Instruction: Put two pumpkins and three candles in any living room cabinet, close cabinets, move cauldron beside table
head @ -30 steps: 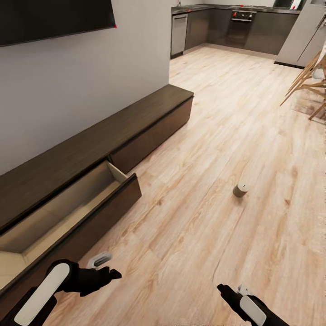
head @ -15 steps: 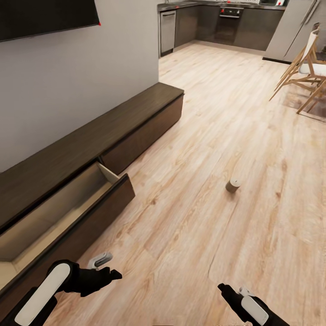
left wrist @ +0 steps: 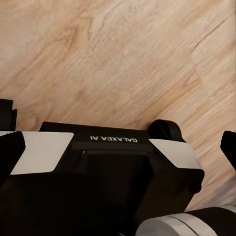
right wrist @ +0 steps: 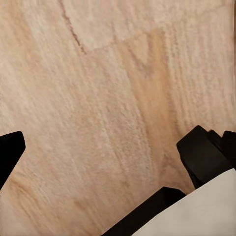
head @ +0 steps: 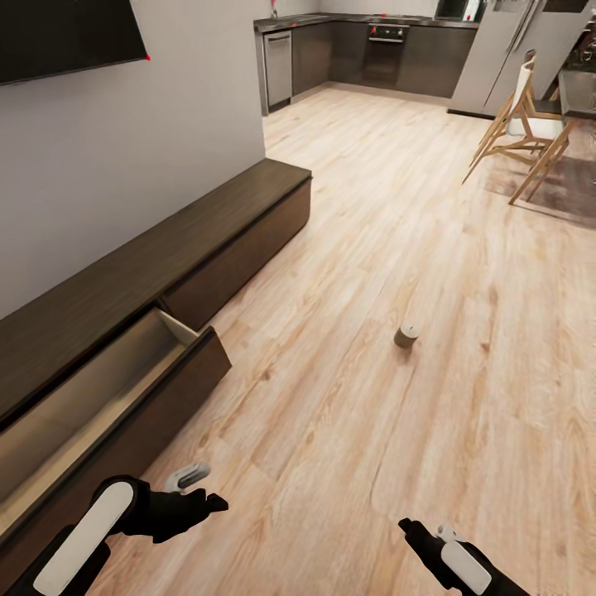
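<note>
Item 1. Left pincer: black, carried low over the pale wood-plank floor; its wrist view shows dark fingertips at opposite edges with bare planks between, so the jaws stand spread and hold nothing.

Item 2. Right pincer: black with a white shell, also low over the floor; in its wrist view a fingertip sits at each side, wide apart, nothing pinched. Both read as a travelling carry, not a reach.

Item 3. Small stubby beige-grey cylindrical candle: lying alone on the floor, well ahead of the right pincer and roughly in line with it; well apart from both pincers.

Item 4. Long low dark-brown wood-grain cabinet: against the grey wall, ahead and outboard of the left pincer. One drawer, just beside that pincer, is pulled out, its pale interior showing nothing; judged left open to receive the candle.

Item 5. Wooden chairs, far ahead beyond the right pincer.

Pumpkins, cauldron: not located.
</note>
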